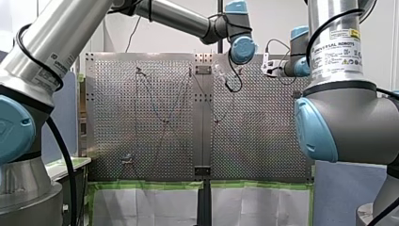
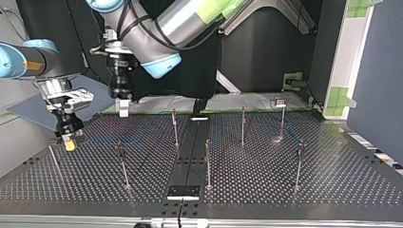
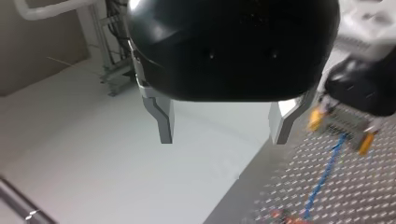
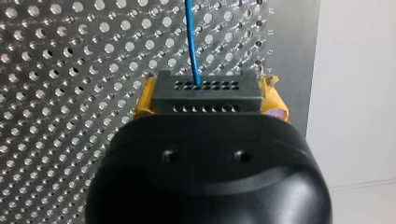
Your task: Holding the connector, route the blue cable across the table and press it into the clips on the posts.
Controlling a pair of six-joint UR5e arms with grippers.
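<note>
My right jaws are clamped on the connector [image 4: 205,88], near the left edge of the counter [image 4: 70,70] in the top view, the blue cable [image 4: 190,37] trailing away across the holes. My left jaws hang wide open, empty, close beside. A low sweep could wrap the cable round a post [image 2: 175,130] instead of seating it on top, or yank it from the connector

- Cable [image 4: 192,42]: bright blue.
- Connector [image 4: 208,91]: dark grey, with rows of small holes.
- My right claw [image 4: 210,98]: black body, yellow pads [image 4: 277,102].
- My left claw [image 3: 223,137]: black body, grey metal fingers [image 3: 164,116].
- Bench [image 1: 263,141]: silvery metal, regular grid of round holes.
- Tape [image 1: 146,185] at the bench's edge: green.
- My left arm [image 1: 179,16] and my right arm [image 1: 334,47]: silver tubes, light blue joint caps.
</note>
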